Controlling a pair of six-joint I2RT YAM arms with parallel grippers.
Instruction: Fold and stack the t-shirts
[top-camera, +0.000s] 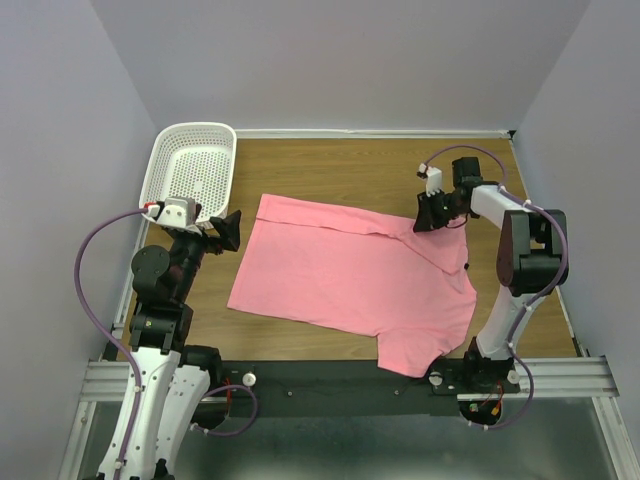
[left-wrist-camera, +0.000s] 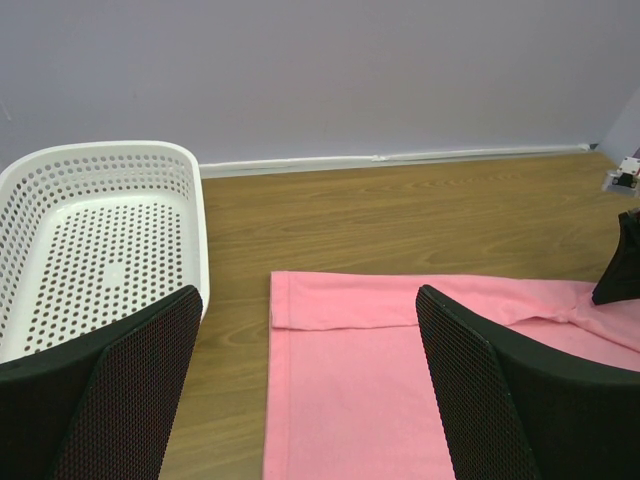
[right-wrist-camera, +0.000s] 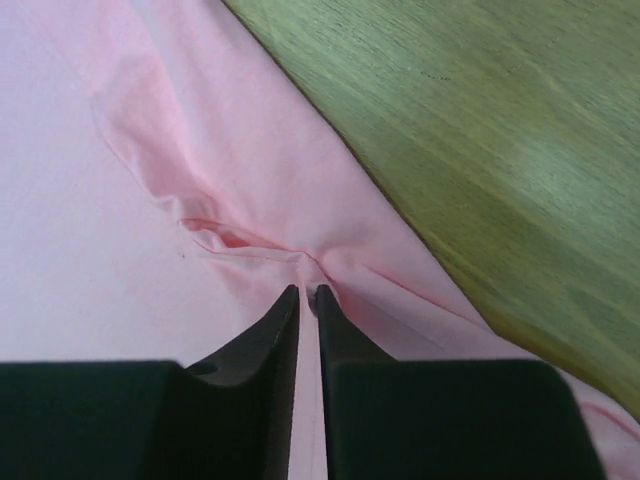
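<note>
Closest in, 1 corner of the salmon-pink t-shirt droops off the counter's front edge onto the black rail. The rest lies spread flat across the middle of the counter, a bit askew, with a narrow strip folded over along its far edge. The right pincer sits at the shirt's far right corner, its 2 fingers nearly together on a little pinch of fabric that puckers right at the tips. The left pincer hovers just off the shirt's far left corner, spread wide, nothing in it. The white perforated basket is in the far left corner, just behind that pincer.
</note>
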